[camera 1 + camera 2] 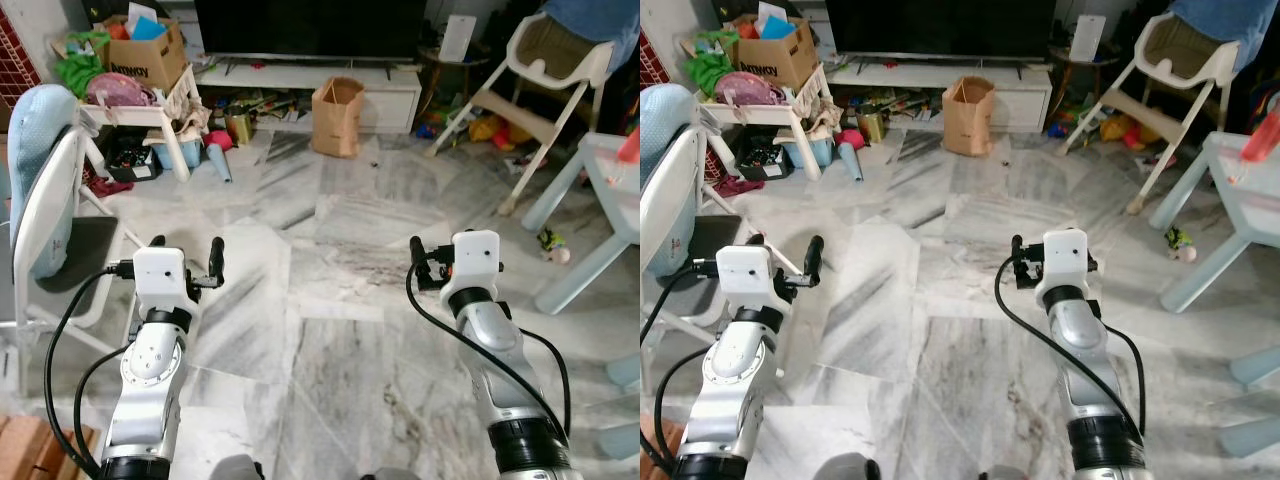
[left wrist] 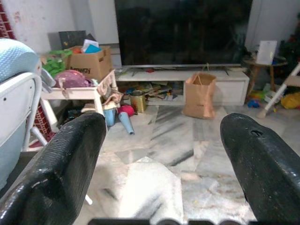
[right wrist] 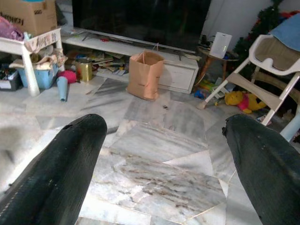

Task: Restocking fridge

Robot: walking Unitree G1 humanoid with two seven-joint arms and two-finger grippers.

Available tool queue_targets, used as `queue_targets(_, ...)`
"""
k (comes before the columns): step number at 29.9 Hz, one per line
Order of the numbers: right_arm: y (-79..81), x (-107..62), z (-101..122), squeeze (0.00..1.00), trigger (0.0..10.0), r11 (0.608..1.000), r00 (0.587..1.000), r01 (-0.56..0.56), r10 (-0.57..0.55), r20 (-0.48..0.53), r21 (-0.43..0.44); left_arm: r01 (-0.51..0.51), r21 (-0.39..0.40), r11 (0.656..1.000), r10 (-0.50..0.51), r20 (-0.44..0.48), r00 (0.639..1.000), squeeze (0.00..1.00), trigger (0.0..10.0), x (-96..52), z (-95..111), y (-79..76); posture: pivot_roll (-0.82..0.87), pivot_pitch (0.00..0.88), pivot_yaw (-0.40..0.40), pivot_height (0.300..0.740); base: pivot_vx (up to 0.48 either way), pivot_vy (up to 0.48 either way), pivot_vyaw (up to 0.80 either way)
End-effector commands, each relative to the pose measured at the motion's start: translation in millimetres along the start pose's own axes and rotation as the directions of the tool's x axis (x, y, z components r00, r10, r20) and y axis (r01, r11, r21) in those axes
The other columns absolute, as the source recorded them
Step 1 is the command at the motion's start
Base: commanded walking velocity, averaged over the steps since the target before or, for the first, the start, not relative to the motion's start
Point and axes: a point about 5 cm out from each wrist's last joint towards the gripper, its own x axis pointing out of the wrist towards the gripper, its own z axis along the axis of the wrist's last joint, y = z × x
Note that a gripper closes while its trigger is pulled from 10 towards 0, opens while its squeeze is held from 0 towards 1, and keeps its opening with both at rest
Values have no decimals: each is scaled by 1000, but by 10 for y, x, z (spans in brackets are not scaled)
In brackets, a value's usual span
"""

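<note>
I stand in a living room with a marble floor (image 1: 330,220). My left gripper (image 1: 188,255) is held out low in front of me, open, with nothing between its black fingers (image 2: 61,164). My right gripper (image 1: 440,262) is held out at about the same height on the right, also open and empty, and its fingers (image 3: 61,164) frame bare floor. A brown paper bag (image 1: 337,116) stands upright on the floor ahead, in front of a white TV cabinet (image 1: 390,85).
A dark TV (image 1: 310,28) sits on the cabinet. At the left stand a white chair with a blue cushion (image 1: 45,200) and a cluttered white side table (image 1: 140,112). A high chair (image 1: 545,60) and a pale blue table (image 1: 610,170) stand at the right.
</note>
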Motion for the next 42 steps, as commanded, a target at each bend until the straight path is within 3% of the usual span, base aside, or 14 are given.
queue_targets(1, 62, 25, -15, 0, 10000, 999, 999, -36, 36, -9, -7, -6, 26, 1000, 6, 18, 1000, 0, 10000, 24, 32, -23, 113, 0, -71, 740, 0, 0, 0)
queue_targets(8, 68, 19, -5, 0, 10000, 999, 1000, -16, 15, 13, 31, -20, 81, 997, 19, 20, 1000, 0, 10000, -16, 43, -37, 104, 0, -35, 740, 0, 0, 0)
queue_targets(13, 34, -190, -73, 0, 10000, 998, 1000, 10, -11, 9, 68, -47, 165, 985, 45, 15, 999, 0, 10000, -120, 11, 37, 86, 0, 18, 740, 0, 0, 0)
queue_targets(14, 34, -190, -73, 0, 10000, 998, 1000, 10, -11, 9, 68, -47, 165, 985, 45, 15, 999, 0, 10000, -120, 11, 37, 86, 0, 18, 740, 0, 0, 0)
queue_targets(15, -31, -328, -92, 0, 10000, 997, 1000, 15, -15, 11, 71, -47, 171, 984, 50, -12, 999, 0, 10000, -227, -34, 114, 70, 0, 33, 740, 0, 0, 0)
queue_targets(19, -139, -546, -166, 0, 10000, 999, 1000, 5, -5, -10, 36, -51, 167, 985, 62, -59, 996, 0, 10000, -395, -126, 200, 56, 6, 39, 740, 0, 0, 0)
queue_targets(23, -192, -666, -232, 0, 10000, 1000, 999, 1, 0, -35, 31, -39, 162, 986, 52, -78, 996, 0, 10000, -481, -170, 182, 44, 26, 34, 740, 0, 0, 0)
queue_targets(27, -110, -657, -220, 0, 10000, 999, 999, -28, 29, -28, 23, -13, 172, 985, 25, -68, 997, 0, 10000, -454, -162, 125, 39, 27, 33, 740, 0, 0, 0)
queue_targets(31, -42, -601, -182, 0, 10000, 999, 999, -46, 47, -18, 10, 0, 155, 988, 8, -50, 999, 0, 10000, -299, -52, 93, 32, 31, 65, 740, 0, 0, 0)
queue_targets(34, -123, -507, -101, 0, 10000, 1000, 999, -16, 16, 27, -13, 9, 128, 992, -4, -38, 999, 0, 10000, -216, -1, 83, 5, 18, 79, 740, 0, 0, 0)
queue_targets(37, -282, -454, -130, 0, 10000, 998, 998, 58, -58, 8, 22, 1, 181, 983, 2, -13, 1000, 0, 10000, -196, 35, 57, 31, 11, 76, 740, 0, 0, 0)
queue_targets(42, -241, -463, -159, 0, 10000, 999, 999, 46, -46, -6, 20, -27, 205, 978, 31, -17, 999, 0, 10000, -262, 25, 111, 35, 28, 78, 740, 0, 0, 0)
